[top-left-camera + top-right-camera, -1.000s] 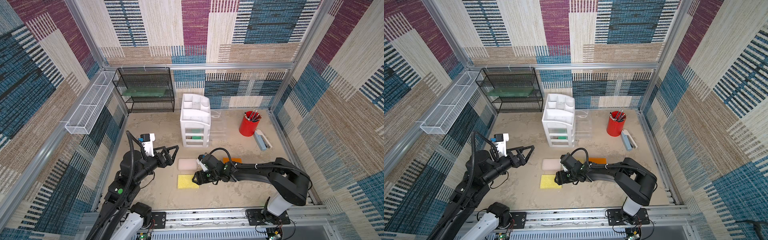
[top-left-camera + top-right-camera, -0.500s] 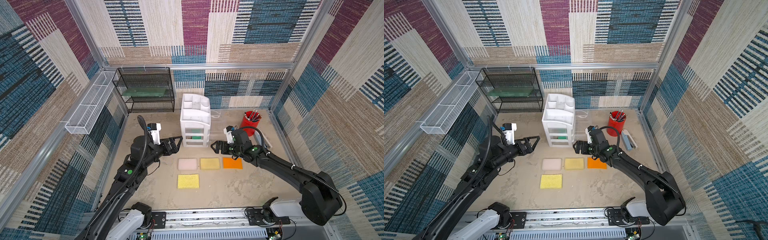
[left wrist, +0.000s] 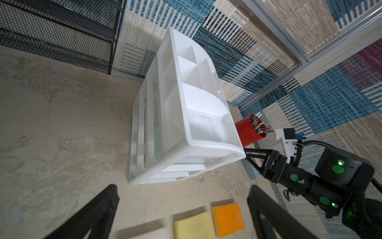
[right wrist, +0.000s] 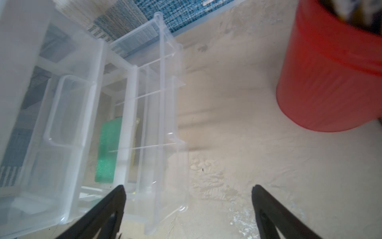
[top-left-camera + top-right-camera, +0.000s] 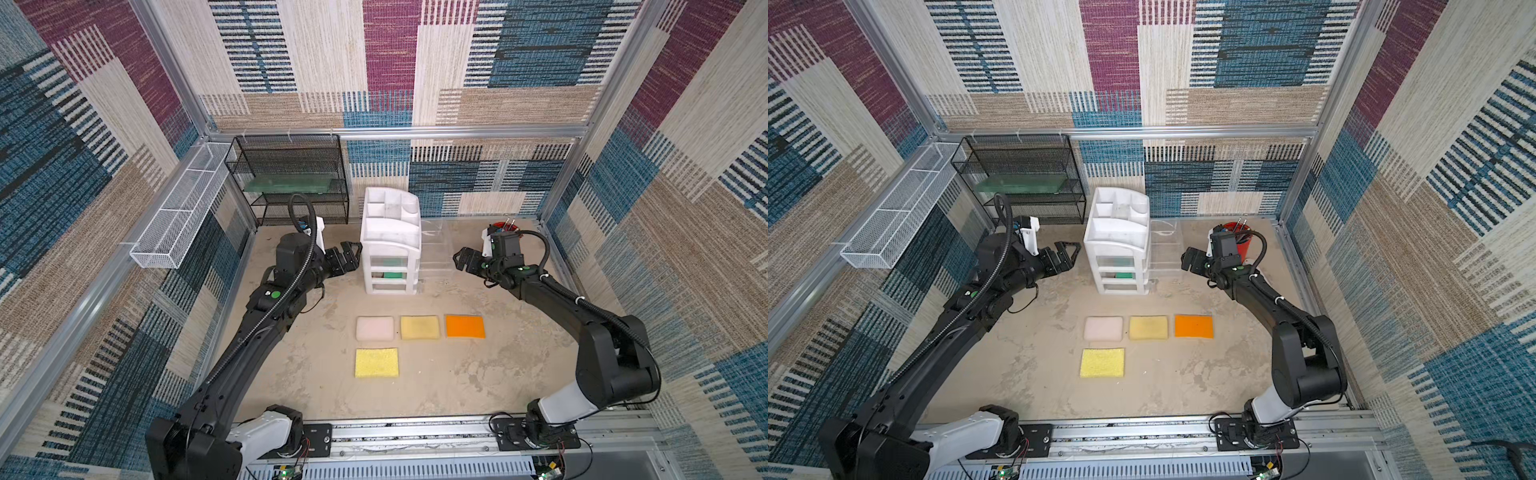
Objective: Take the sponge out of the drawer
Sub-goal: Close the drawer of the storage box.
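At the far left, a white wire basket [image 5: 178, 216] is seen fixed to the wall, with a black mesh shelf [image 5: 291, 178] beside it. The left gripper [image 5: 349, 255] is held just beside the left flank of the drawer tower [image 5: 390, 237], its jaws spread wide and nothing between them. Inside the tower's middle drawer a green sponge [image 5: 394, 274] is seen through the translucent front; in the right wrist view the green sponge [image 4: 107, 149] is seen through clear plastic. In front of the tower, four sponges are laid on the table [image 5: 457, 386]: a pink one [image 5: 375, 328], a yellow one [image 5: 419, 327], an orange one [image 5: 465, 326], and a second yellow one [image 5: 376, 362] nearer the rail. To the right of the tower, the right gripper [image 5: 467, 259] is held with its jaws wide apart and empty, close to clear plastic drawers [image 5: 434, 249]. A red cup [image 5: 1241, 243] is partly hidden behind it.
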`<state>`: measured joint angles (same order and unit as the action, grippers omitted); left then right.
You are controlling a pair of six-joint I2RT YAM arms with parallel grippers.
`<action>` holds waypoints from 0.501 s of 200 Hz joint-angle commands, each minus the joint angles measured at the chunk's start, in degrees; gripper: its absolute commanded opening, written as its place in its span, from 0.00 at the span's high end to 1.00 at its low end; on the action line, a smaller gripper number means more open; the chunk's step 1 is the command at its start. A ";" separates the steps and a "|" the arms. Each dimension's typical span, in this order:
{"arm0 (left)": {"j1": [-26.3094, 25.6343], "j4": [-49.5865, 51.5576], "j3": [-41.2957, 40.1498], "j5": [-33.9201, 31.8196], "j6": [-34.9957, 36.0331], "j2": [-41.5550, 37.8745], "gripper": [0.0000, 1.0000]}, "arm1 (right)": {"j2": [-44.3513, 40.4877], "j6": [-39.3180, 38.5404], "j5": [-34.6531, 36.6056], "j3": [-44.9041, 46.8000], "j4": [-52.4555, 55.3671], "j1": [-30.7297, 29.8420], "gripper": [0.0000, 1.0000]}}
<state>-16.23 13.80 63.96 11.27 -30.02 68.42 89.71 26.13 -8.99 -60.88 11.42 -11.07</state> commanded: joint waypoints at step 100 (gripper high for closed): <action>4.96 -4.04 8.70 11.22 0.51 16.59 0.00 | 6.19 1.37 8.99 -4.07 2.20 0.80 0.05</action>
<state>-11.66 12.64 71.53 19.07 -30.09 83.74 95.70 26.79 -2.31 -65.06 13.61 -10.20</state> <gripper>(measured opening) 0.998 0.950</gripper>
